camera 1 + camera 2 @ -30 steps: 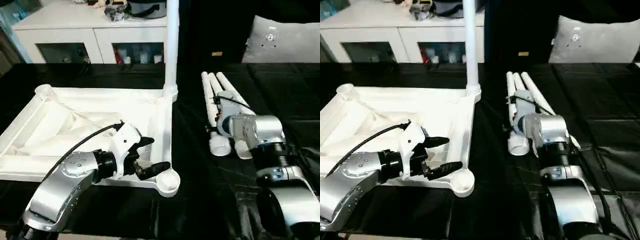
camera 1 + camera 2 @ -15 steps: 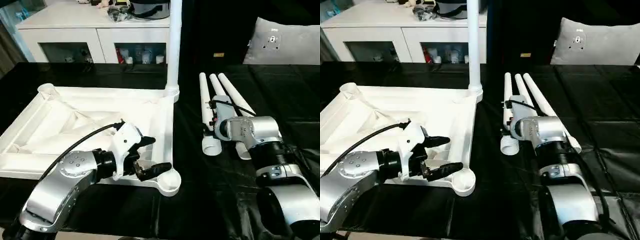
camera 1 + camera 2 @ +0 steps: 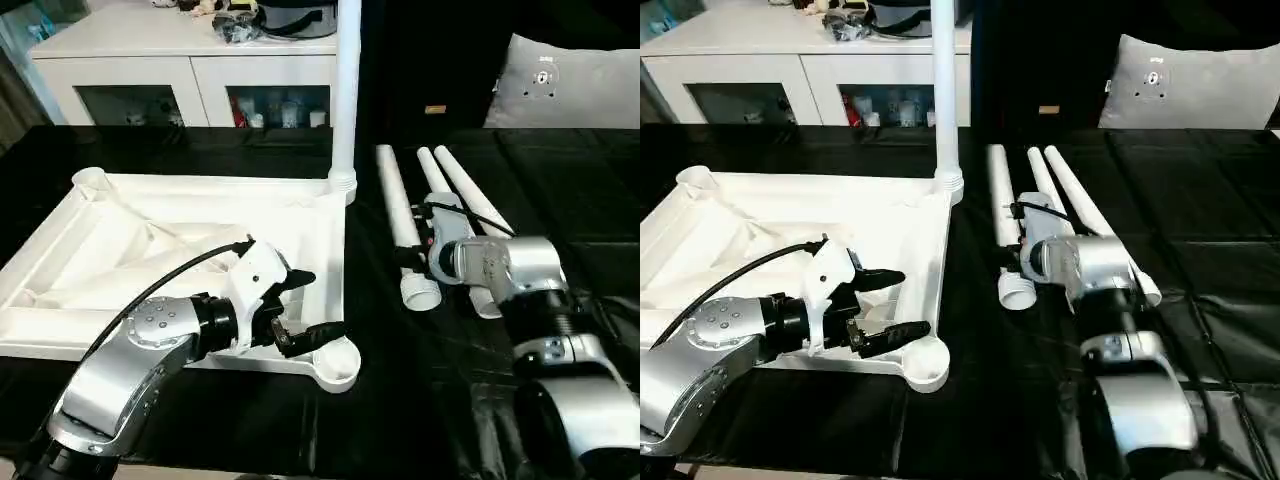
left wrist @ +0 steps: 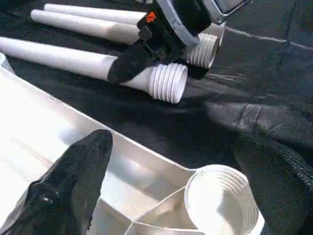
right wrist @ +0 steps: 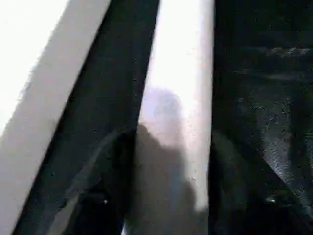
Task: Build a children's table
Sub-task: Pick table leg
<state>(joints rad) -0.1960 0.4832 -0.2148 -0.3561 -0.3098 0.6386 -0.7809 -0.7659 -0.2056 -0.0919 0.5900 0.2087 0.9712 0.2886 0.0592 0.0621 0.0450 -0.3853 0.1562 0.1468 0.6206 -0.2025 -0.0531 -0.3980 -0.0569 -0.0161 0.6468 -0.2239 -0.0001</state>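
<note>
Clearly our right gripper (image 3: 410, 255), seemingly pinching the nearest loose leg (image 3: 400, 222), holds it lengthwise away from us, while our spread left gripper (image 3: 303, 305) brackets the tabletop's (image 3: 180, 215) near corner socket (image 3: 337, 362).

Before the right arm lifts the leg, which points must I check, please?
1. Right pincer closed on leftmost leg, near its threaded end: ok.
2. Near corner socket of the tabletop empty: ok.
3. Left pincer away from that socket: not ok, it hangs open right beside it.
4. Standing leg upright in the far corner: ok.
5. Standing leg fully screwed in: cannot tell.
6. Other two legs free of the grip: ok.
</note>
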